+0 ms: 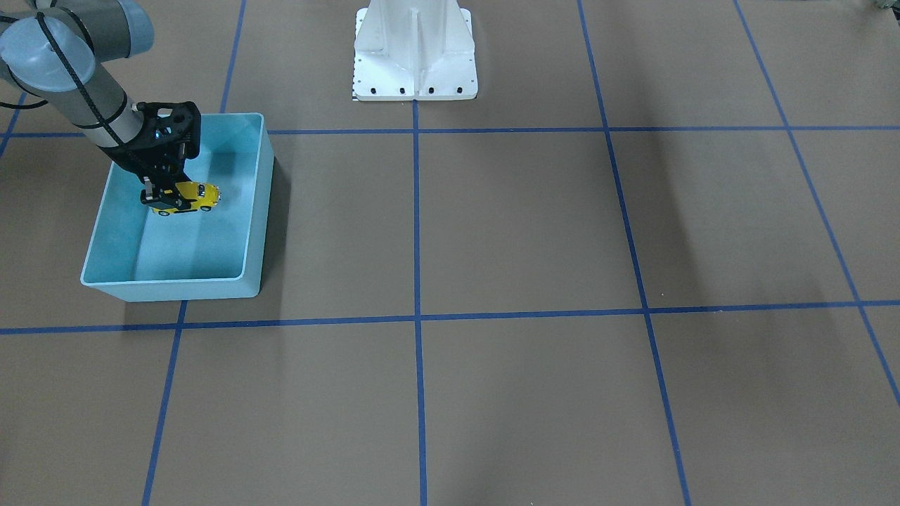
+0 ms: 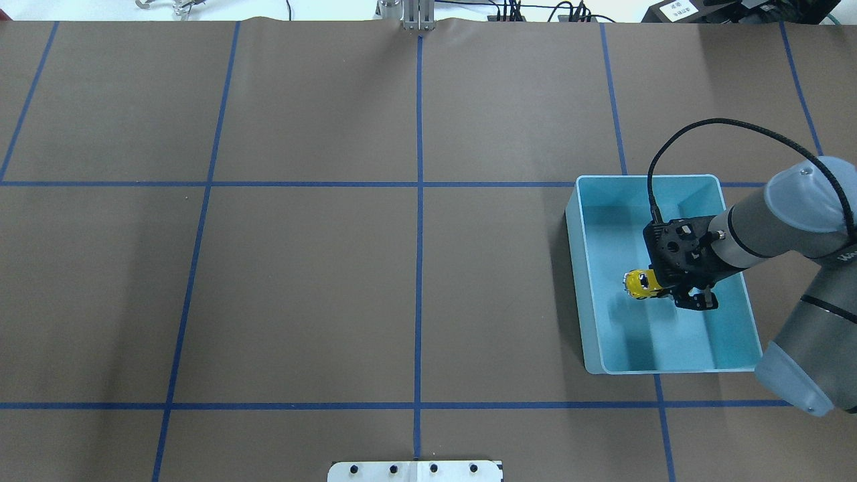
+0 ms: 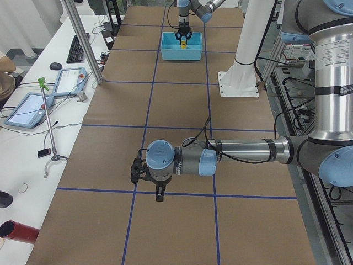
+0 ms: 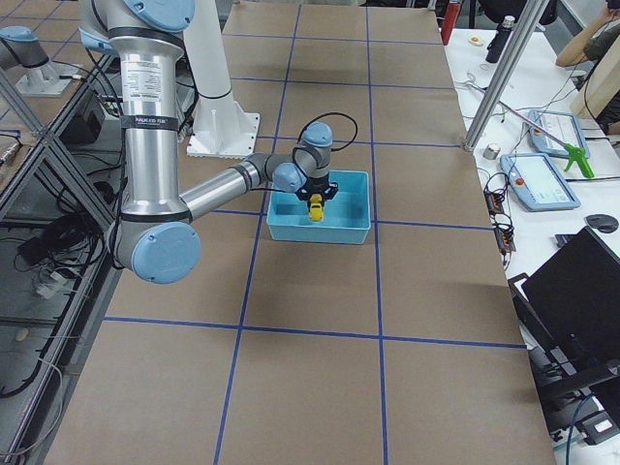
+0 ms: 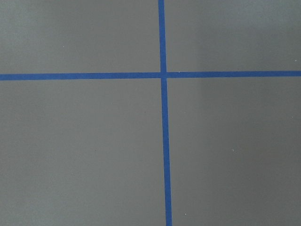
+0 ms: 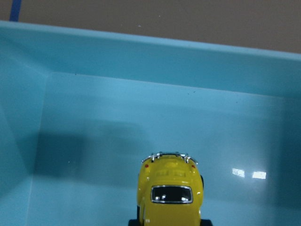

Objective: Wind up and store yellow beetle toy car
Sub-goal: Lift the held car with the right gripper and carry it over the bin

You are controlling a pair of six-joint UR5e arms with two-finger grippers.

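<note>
Overhead exterior: you find the right gripper (image 2: 673, 293) reaching down inside the blue bin (image 2: 669, 179) at the table's right side, its fingers closed on the yellow beetle toy car (image 2: 639, 283). The car's shadow falls apart from it on the bin floor, so you may judge that it is held clear of the floor, ready for release into storage.

Exterior front-facing: the car sits roughly level, clamped at one end with the other end jutting free, within the bin walls.

Right wrist-mounted: the car's roof and dark window are over bare bin floor, and nothing lies beneath to block a drop.

Exterior left: the left gripper (image 3: 158, 190) hangs well above the brown table cover (image 3: 110, 138), well apart from the bin and probably parked out of the way. You cannot tell how far its fingers stand open.

Left wrist-mounted: only the blue tape lines (image 5: 162, 141) crossing on the cover.
</note>
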